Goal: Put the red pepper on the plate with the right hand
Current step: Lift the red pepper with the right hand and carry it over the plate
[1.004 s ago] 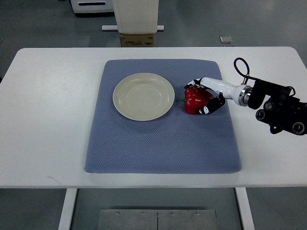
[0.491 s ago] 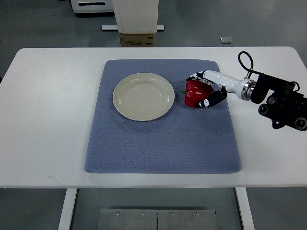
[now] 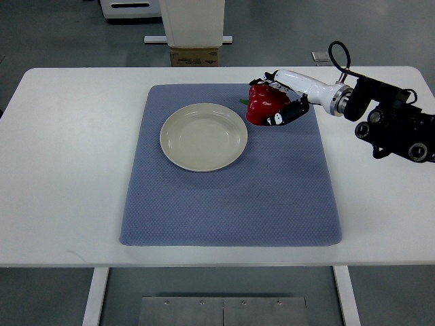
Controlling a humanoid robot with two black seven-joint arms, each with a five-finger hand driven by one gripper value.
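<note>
White table (image 3: 75,156) fills most of the frame, with a blue-grey mat (image 3: 231,197) laid across its middle. On the mat, upper left of centre, sits the cream plate (image 3: 203,136), nothing on it. My right arm comes in from the right edge, upper right of the frame; the right hand (image 3: 282,105) is clamped around the red pepper (image 3: 262,105), fingers wrapped on its right side. The pepper sits just right of and above the plate, near the mat's top edge, close to the plate rim but not over it. Looks lifted off the mat, though I can't be sure from this angle. Left arm not visible.

Step, as I judge it: carry phase, grasp done, pepper not yet placed. Next move calls for shifting the hand left and slightly down the frame until the pepper is over the plate centre, then lowering and spreading the fingers.
</note>
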